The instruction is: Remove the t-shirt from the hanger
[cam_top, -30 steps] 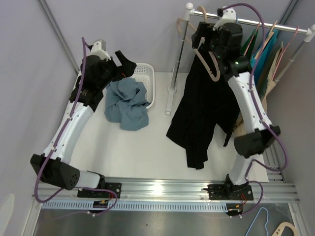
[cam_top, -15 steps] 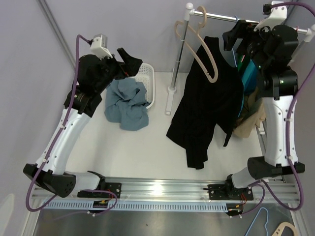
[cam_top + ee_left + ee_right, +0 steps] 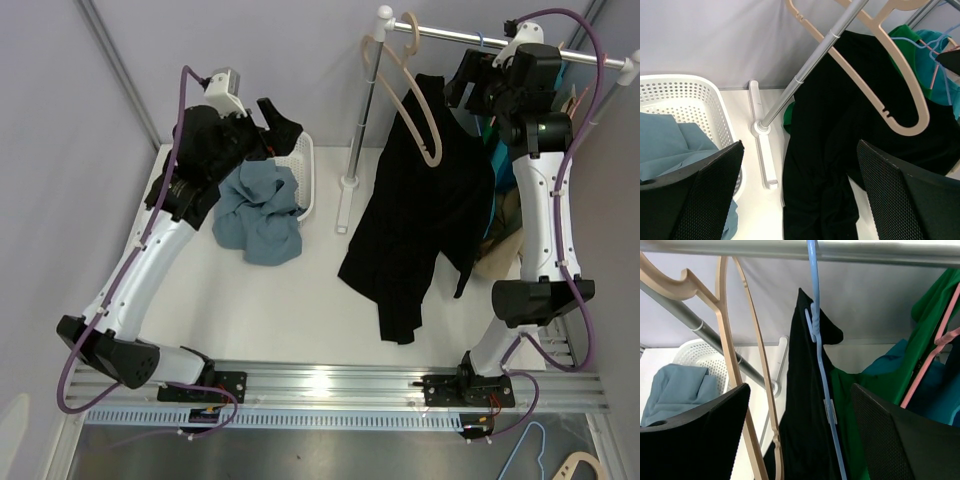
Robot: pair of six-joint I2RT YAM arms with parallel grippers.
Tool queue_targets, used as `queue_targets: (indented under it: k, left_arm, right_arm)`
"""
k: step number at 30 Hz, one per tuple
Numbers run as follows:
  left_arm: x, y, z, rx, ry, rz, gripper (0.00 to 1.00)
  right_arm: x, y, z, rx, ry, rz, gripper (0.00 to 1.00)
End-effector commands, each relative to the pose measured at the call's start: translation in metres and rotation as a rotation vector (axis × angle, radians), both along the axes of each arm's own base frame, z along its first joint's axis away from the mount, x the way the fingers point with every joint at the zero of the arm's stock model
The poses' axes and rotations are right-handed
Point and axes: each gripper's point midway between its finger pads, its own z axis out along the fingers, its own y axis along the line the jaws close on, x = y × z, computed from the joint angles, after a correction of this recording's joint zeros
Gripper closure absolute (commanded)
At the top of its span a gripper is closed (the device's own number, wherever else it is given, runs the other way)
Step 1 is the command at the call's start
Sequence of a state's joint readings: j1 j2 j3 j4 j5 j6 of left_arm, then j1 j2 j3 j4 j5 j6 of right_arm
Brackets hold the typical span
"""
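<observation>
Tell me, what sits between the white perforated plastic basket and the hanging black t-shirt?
The left wrist view shows the rack's slanting grey metal pole and white foot bar between the basket and the t-shirt.

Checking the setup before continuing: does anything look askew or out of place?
The black t-shirt hangs lopsided beside a bare beige hanger; a grey-blue garment spills from the white basket onto the table.

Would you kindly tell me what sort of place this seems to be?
Likely a lab mock-up of a laundry corner: a clothes rail hung with a black t-shirt, a white laundry basket with blue-grey cloth spilling out, and plain grey walls.
</observation>
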State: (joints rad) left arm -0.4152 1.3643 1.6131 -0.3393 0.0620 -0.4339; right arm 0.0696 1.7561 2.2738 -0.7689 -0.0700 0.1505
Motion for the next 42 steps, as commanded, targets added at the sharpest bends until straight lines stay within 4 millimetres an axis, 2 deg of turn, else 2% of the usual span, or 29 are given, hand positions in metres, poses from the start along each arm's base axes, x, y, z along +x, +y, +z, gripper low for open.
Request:
queue_targets:
  k: [1, 7, 8, 9, 11, 12, 16, 19, 23, 24, 26, 31, 32, 34, 35, 37, 40, 42]
  left_arm:
    - [0.002, -0.002, 0.019, 0.009, -0.060, 0.000, 0.01]
    - [0.007, -0.004, 0.016, 0.016, -0.067, -0.004, 0.00]
    - [0.009, -0.005, 0.014, 0.018, -0.061, -0.003, 0.00]
    - [0.010, -0.006, 0.014, 0.014, -0.059, -0.004, 0.01]
    - [0.012, -0.007, 0.013, 0.017, -0.057, -0.007, 0.00]
    - [0.014, -0.008, 0.012, 0.019, -0.053, -0.006, 0.00]
    - [0.016, -0.008, 0.013, 0.024, -0.054, -0.001, 0.01]
    - [0.016, -0.008, 0.011, 0.026, -0.053, 0.000, 0.00]
    - [0.016, -0.008, 0.009, 0.032, -0.049, -0.002, 0.01]
    - [0.017, -0.008, 0.007, 0.035, -0.047, -0.002, 0.01]
    - [0.016, -0.007, 0.008, 0.036, -0.048, -0.001, 0.01]
    - [0.013, -0.006, 0.020, 0.026, -0.070, -0.003, 0.00]
    - [0.012, -0.007, 0.030, 0.019, -0.089, -0.006, 0.00]
    - [0.012, -0.008, 0.032, 0.021, -0.084, -0.011, 0.00]
    - [0.011, -0.009, 0.045, 0.013, -0.105, -0.013, 0.01]
    - [0.009, -0.013, 0.047, 0.025, -0.111, -0.025, 0.01]
    - [-0.004, -0.021, 0.067, 0.027, -0.165, -0.046, 0.00]
    - [-0.016, -0.027, 0.077, 0.043, -0.204, -0.062, 0.01]
  right_arm:
    - [0.007, 0.000, 0.028, 0.019, -0.100, 0.001, 0.16]
    - [0.027, -0.003, 0.022, 0.019, -0.116, -0.013, 0.20]
    - [0.027, -0.003, 0.028, 0.023, -0.129, -0.014, 0.21]
    - [0.033, -0.002, 0.022, 0.024, -0.115, -0.011, 0.23]
    - [0.035, -0.002, 0.026, 0.027, -0.126, -0.005, 0.25]
    - [0.036, -0.001, 0.026, 0.029, -0.126, -0.002, 0.34]
    - [0.045, 0.001, 0.024, 0.034, -0.129, 0.008, 0.48]
    - [0.049, 0.002, 0.025, 0.038, -0.138, 0.017, 0.69]
    - [0.053, 0.005, 0.026, 0.034, -0.154, 0.035, 0.78]
    - [0.054, 0.004, 0.027, 0.034, -0.157, 0.034, 0.89]
    - [0.054, 0.004, 0.031, 0.029, -0.163, 0.031, 1.00]
    - [0.048, 0.004, 0.048, 0.026, -0.208, 0.034, 1.00]
    - [0.045, 0.003, 0.054, 0.025, -0.223, 0.034, 1.00]
    - [0.041, 0.004, 0.064, 0.029, -0.249, 0.042, 1.00]
    - [0.038, 0.005, 0.071, 0.030, -0.264, 0.045, 1.00]
    - [0.030, 0.006, 0.083, 0.032, -0.295, 0.056, 1.00]
    - [0.015, 0.006, 0.099, 0.034, -0.330, 0.056, 1.00]
    - [0.008, 0.005, 0.099, 0.040, -0.314, 0.045, 1.00]
